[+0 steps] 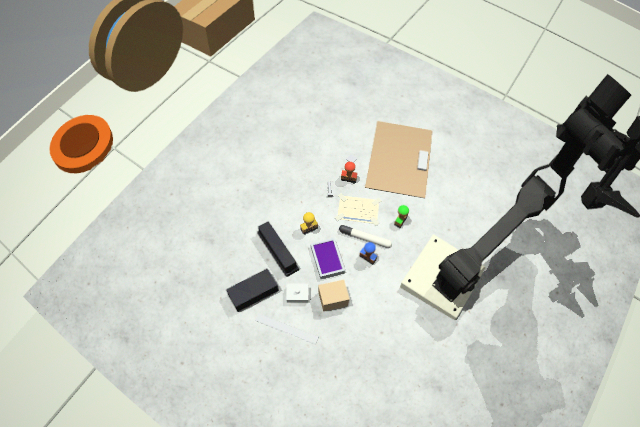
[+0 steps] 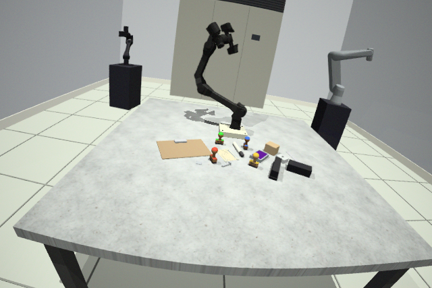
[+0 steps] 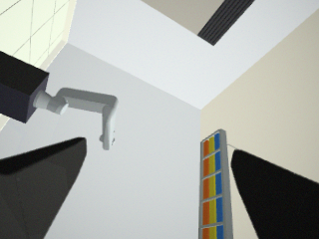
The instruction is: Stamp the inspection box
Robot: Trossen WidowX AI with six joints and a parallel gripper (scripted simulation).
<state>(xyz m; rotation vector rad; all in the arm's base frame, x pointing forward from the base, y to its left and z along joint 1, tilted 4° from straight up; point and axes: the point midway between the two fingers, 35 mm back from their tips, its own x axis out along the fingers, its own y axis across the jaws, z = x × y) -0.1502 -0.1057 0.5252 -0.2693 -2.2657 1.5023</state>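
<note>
Card [image 1: 358,208] [image 2: 227,154] flat | edges uncovered | marker [image 1: 364,235] [image 2: 238,149] just beside | gripper [image 3: 159,151] fingers spread, raised well apart

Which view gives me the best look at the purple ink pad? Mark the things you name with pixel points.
Top: the ink pad [image 1: 327,258] [image 2: 260,155] shows its whole purple face and pale rim. Exterior shows it small and foreshortened, behind the yellow stamp [image 1: 309,222] [image 2: 254,160]. Wrist doesn't show it.

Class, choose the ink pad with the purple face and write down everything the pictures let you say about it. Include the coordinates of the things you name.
The ink pad [image 1: 327,257] [image 2: 260,154] is a shallow rectangular tray with a flat purple face inside a pale grey rim. The rim looks like metal or plastic; which, I cannot tell. It lies flat and open on the speckled grey bench [image 1: 206,179] [image 2: 195,215], purple side up, between a black bar [image 1: 277,248] [image 2: 275,168] and the blue-knobbed stamp [image 1: 369,251] [image 2: 246,142], touching neither.
</note>
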